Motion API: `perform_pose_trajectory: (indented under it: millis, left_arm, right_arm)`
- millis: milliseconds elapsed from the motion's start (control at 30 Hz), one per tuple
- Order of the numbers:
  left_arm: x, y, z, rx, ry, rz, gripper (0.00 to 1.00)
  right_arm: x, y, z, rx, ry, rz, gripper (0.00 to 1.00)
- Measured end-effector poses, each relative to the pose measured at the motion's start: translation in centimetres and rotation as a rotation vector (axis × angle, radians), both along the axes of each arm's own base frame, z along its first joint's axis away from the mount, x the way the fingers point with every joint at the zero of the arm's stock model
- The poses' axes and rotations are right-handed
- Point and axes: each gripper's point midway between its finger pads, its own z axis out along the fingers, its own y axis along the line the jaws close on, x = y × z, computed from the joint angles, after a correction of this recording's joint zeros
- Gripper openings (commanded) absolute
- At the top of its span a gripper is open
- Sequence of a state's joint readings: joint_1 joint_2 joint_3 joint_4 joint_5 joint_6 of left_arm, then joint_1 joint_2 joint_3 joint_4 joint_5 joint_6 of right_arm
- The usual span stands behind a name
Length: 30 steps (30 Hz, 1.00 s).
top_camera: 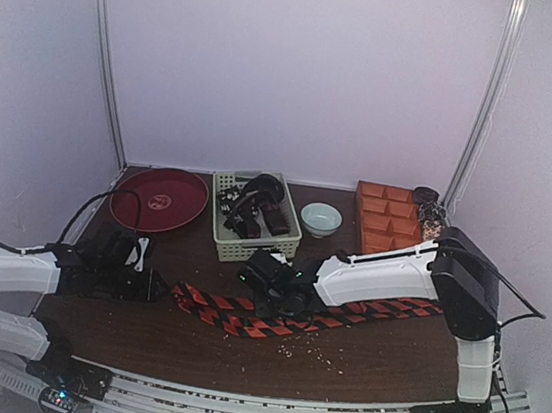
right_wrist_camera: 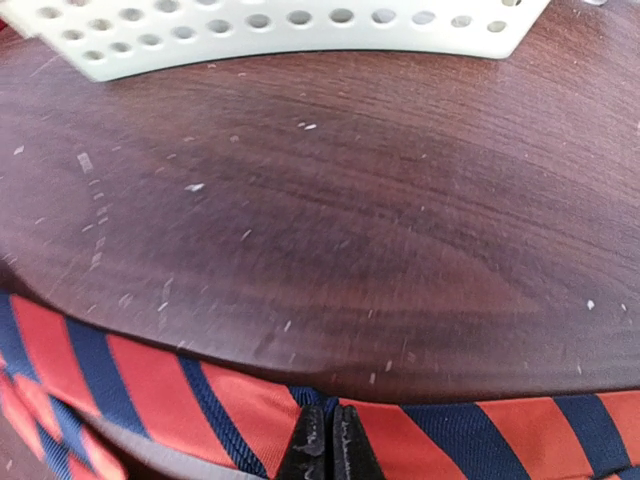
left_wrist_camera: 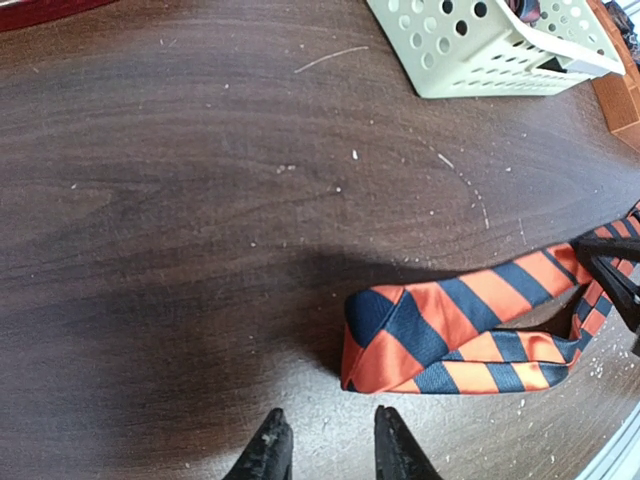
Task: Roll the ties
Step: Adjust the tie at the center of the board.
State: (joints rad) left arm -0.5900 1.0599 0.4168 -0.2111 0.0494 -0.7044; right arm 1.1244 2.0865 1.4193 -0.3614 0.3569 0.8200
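An orange-red and dark striped tie [top_camera: 233, 314] lies in a wavy band across the front of the table. In the left wrist view its folded end [left_wrist_camera: 450, 330] rests just ahead and to the right of my left gripper [left_wrist_camera: 330, 430], which is open with bare table between its fingers. My left gripper [top_camera: 150, 285] sits at the tie's left end. My right gripper [top_camera: 270, 296] is at the tie's middle. In the right wrist view its jaws [right_wrist_camera: 328, 425] are shut, pinching the far edge of the tie [right_wrist_camera: 200, 400]. Dark ties [top_camera: 255, 209] lie in the basket.
A pale perforated basket [top_camera: 219, 222] stands behind the tie, with a red plate [top_camera: 158, 199] to its left. A small pale bowl [top_camera: 321, 218] and an orange compartment tray [top_camera: 387, 218] are to its right. Crumbs dot the dark wooden table [top_camera: 338, 360].
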Motion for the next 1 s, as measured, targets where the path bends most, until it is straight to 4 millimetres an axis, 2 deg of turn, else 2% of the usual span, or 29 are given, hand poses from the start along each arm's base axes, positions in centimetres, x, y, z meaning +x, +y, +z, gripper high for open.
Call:
perform_pose_trajectory:
  millis: [167,267,367,500,667,767,1000]
  left_arm:
    - [0.2,-0.1,0.3,0.0,-0.01,-0.006,0.3]
    - [0.3,-0.2,0.6,0.003,-0.02,-0.015,0.32]
    - [0.4,-0.3,0.7,0.003,-0.025,-0.021,0.34]
    - [0.5,-0.4,0.7,0.005,-0.024,-0.025,0.35]
    - [0.6,-0.6,-0.4,0.027,0.008,-0.037,0.35]
    - [0.7,-1.0,-0.7,0.026,0.015,-0.052,0.36]
    - [1.0,-1.5,-0.4,0.008,0.005,-0.067,0.37]
  right_arm:
    - [-1.5,0.2,2.2,0.058,0.007,0.022,0.0]
    - [-2.3,0.3,2.9,0.091,0.014,0.032,0.0]
    - [-2.9,0.3,2.7,0.114,0.027,0.036,0.0]
    - [-3.8,0.2,1.6,0.122,0.051,0.043,0.0]
    - [-4.2,0.2,1.0,0.14,0.064,0.038,0.0]
    - [-4.3,0.1,1.3,0.16,0.062,0.041,0.0]
    - [-4.4,0.8,3.5,0.239,0.036,0.054,0.0]
